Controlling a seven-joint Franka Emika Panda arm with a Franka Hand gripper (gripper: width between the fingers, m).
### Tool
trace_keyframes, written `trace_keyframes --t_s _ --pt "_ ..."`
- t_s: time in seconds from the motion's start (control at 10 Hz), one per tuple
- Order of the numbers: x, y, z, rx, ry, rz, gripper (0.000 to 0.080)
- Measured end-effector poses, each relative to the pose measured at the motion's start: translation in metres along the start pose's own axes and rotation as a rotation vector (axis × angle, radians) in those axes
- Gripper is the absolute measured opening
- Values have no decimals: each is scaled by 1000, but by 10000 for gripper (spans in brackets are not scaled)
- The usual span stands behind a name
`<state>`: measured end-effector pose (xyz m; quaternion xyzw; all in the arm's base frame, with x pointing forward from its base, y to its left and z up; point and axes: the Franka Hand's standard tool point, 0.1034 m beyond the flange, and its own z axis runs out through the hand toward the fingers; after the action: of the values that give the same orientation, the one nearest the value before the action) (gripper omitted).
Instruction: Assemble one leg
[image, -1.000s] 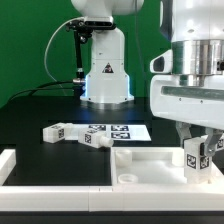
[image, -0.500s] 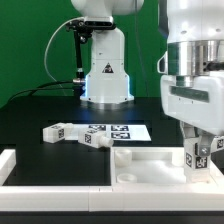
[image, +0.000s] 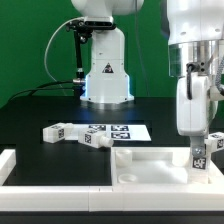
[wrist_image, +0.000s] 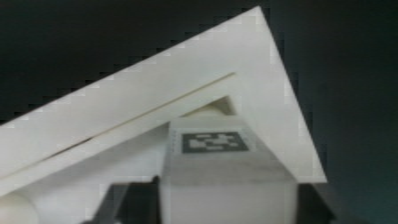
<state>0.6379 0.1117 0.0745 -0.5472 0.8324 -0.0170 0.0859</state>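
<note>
My gripper (image: 199, 150) is shut on a leg (image: 199, 159), a small white block with a black-and-white tag, and holds it upright at the right corner of the large white panel (image: 150, 160). In the wrist view the leg (wrist_image: 217, 150) stands between my dark fingers (wrist_image: 128, 203) over the panel's pointed corner (wrist_image: 240, 60). I cannot tell whether the leg's lower end touches the panel. Two more legs (image: 57, 132) (image: 98, 138) lie on the black table at the exterior view's left.
The marker board (image: 130, 131) lies flat behind the panel. The robot's white base (image: 106, 75) stands at the back. A white raised rail (image: 20, 165) runs along the table's near left side.
The wrist has turned about its vertical axis, so the hand now shows narrow side-on. The leg has stayed in the jaws at the panel's right corner and sits about as high as before.
</note>
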Motion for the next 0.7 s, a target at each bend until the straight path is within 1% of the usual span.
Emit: trace_keyframes --t_s 0.1,0.2,0.3,0.4,0.5,0.7 --pt "0 0 0 0 0 -39 443" --pt "-2 1 0 -5 7 -197 443" --pt "-6 3 0 -8 11 -406 571" --pt "-11 8 1 -13 16 -596 635" --pt "-14 11 2 -17 16 -652 635" --pt "-11 9 2 -17 18 -757 648"
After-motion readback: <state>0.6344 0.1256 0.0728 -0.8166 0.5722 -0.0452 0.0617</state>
